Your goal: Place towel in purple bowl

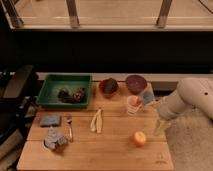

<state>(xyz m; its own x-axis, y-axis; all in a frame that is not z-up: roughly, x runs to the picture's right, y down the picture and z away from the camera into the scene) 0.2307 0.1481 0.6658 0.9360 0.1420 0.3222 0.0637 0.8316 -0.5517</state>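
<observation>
The towel (54, 140), a lumpy grey-blue cloth, lies near the front left corner of the wooden table (115, 155). The dark purple bowl (136, 83) stands at the back of the table, right of centre. My gripper (160, 127) hangs at the table's right edge, pointing down from the white arm (192, 97) that reaches in from the right. It is open with nothing between its fingers. It is far to the right of the towel and in front of the purple bowl.
A green tray (50, 95) holding dark items sits back left, with a red-orange bowl (108, 86) beside it. A pale cup (133, 105) and a small blue object (148, 96) stand near my arm. A flat blue pad (50, 120), fork (69, 127), pale peel-like item (96, 121) and orange fruit (139, 138) lie on the table.
</observation>
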